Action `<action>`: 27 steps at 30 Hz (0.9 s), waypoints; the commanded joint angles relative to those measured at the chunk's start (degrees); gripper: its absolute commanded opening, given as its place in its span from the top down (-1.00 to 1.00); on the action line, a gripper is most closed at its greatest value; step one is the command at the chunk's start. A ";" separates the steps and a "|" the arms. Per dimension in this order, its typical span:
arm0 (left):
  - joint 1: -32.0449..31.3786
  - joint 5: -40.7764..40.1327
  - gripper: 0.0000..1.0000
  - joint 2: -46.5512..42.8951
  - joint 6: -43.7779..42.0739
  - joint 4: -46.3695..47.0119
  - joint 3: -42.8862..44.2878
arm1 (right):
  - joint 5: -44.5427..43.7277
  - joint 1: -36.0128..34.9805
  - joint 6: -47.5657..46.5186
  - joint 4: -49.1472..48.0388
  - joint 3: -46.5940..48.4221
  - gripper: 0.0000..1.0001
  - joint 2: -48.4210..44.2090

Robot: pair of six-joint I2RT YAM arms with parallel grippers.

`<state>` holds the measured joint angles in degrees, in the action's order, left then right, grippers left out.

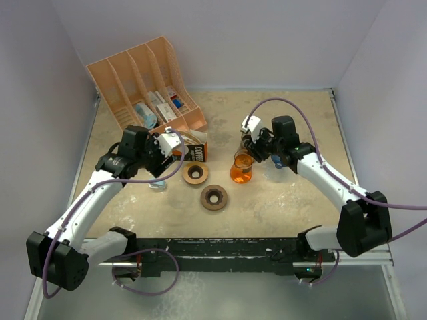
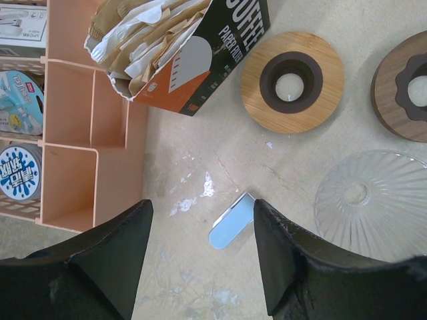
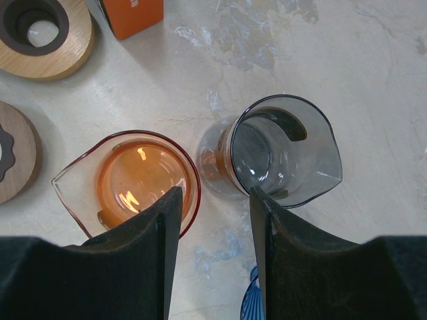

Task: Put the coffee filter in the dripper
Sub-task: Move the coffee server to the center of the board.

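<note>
The coffee filter box lies open on the table, with white and brown paper filters sticking out of it. It also shows in the top view. A clear ribbed glass dripper and a separate small pale blue object sit on the table. My left gripper is open and empty above the table, just short of the box, with the pale blue object between its fingers. My right gripper is open and empty, hovering between an orange glass carafe and a smoky grey carafe.
A light wooden dripper ring and a dark wooden ring lie mid-table. A peach divider rack with packets stands at the back left, close to the left gripper. A blue ribbed object shows under the right gripper.
</note>
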<state>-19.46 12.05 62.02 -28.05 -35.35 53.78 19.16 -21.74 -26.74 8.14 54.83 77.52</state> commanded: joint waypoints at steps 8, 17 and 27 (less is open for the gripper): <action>0.83 1.37 -0.20 -1.12 0.68 2.13 0.06 | 0.15 -0.32 2.41 0.88 1.52 0.19 1.15; 1.03 2.00 -0.20 -0.58 0.73 2.09 0.68 | -0.14 -0.32 3.08 0.55 2.77 0.35 3.70; 1.07 1.64 -0.22 -0.52 0.13 2.14 0.65 | 1.36 -0.32 2.18 1.80 2.74 0.82 3.32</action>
<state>-18.76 12.64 62.02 -28.05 -35.22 53.76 19.05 -21.82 -24.25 9.80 55.37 81.54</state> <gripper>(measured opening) 0.604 0.135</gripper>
